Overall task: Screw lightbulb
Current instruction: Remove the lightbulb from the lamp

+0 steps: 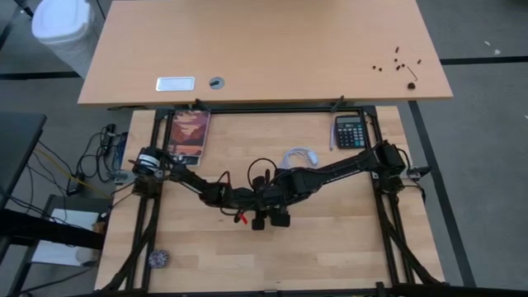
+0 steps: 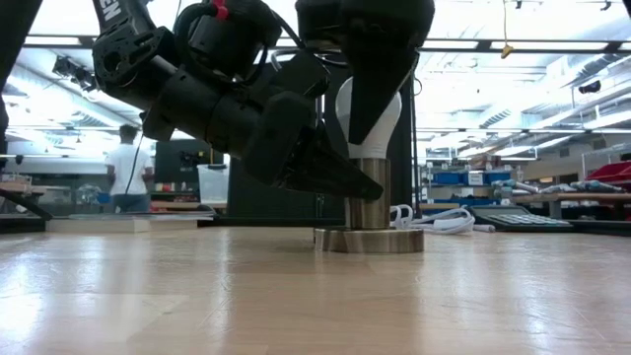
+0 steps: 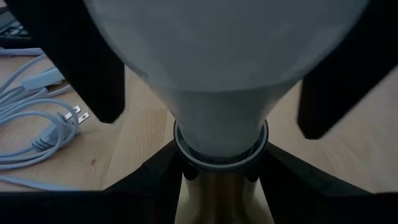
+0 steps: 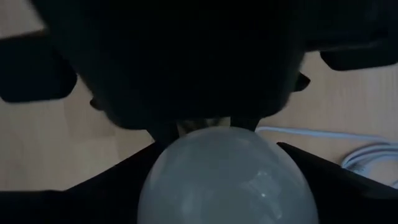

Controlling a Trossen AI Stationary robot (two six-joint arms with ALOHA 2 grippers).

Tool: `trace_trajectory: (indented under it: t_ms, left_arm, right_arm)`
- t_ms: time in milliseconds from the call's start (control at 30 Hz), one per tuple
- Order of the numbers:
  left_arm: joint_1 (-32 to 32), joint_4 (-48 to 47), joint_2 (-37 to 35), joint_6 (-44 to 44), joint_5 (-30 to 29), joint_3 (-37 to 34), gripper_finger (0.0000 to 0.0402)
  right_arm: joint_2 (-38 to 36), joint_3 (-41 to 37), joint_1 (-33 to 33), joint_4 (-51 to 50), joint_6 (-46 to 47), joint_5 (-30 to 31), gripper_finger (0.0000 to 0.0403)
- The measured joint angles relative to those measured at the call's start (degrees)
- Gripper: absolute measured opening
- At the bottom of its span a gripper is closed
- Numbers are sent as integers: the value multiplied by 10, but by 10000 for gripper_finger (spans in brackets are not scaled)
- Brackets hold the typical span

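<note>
1. Right now the lightbulb (image 2: pixel 368 116) stands upright in the metal socket (image 2: pixel 368 202), narrow end down and round end up, so its long axis runs straight up from the socket's flat base (image 2: pixel 369 240), which sits on the wooden table (image 2: pixel 296 296).

2. Directly above the socket, the right gripper (image 2: pixel 370 108) comes down over the round end of the lightbulb; its fingers (image 4: pixel 336 180) flank the glass on both sides. I judge them still closing on the lightbulb, though the exact contact is hidden by the arm.

3. Beside the socket, low and reaching in from the left arm's side, the left gripper (image 2: pixel 345 182) clamps the socket's metal stem just below the collar where the lightbulb enters. The left wrist view shows its two fingers (image 3: pixel 149 180) pressed against either side of that stem.

4. Because the lightbulb's axis lines up with the socket and with the right gripper's approach from overhead, the coming move looks like a twist about that vertical line, with the right arm turning and the left arm bracing.

5. Both grippers are at the socket, but the right one alone is closing on the lightbulb.

6. Behind the socket a white cord (image 1: pixel 299 157) lies coiled on the table, well apart from the fingers.
</note>
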Motion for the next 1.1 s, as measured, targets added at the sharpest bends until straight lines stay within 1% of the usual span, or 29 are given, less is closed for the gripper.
trace_trajectory:
  t_ms: [167, 367, 433, 533, 600, 733, 800, 867, 1000, 1100]
  left_arm:
    - [0, -2, 0, 0, 0, 0, 193]
    - [1, -5, 0, 2, 0, 1, 193]
    - [1, -5, 0, 3, 0, 1, 193]
    - [1, -5, 0, 9, 2, 1, 193]
    - [1, -5, 0, 12, 1, 0, 193]
    - [1, -5, 0, 16, 2, 0, 193]
    - [0, -5, 0, 20, 2, 0, 194]
    - [-1, -6, 0, 19, 3, 0, 194]
    - [-1, -10, -1, 16, 3, 0, 194]
    - [-1, -10, -1, 16, 3, 1, 194]
  right_arm:
    - [0, 0, 0, -2, -68, -4, 258]
    - [0, 0, 0, -1, -193, -8, 256]
    - [0, 0, 0, -1, -263, -11, 267]
    - [1, 0, 2, -5, -397, -6, 296]
    - [1, -1, 2, -8, -477, -2, 306]
    - [0, -1, 1, -13, -644, 3, 302]
    - [0, -1, 0, -10, -697, 21, 295]
    - [0, 0, 0, -11, -703, 37, 292]
    - [-1, -1, 3, -10, -622, 45, 293]
    - [-4, 4, 7, -29, -558, 47, 298]
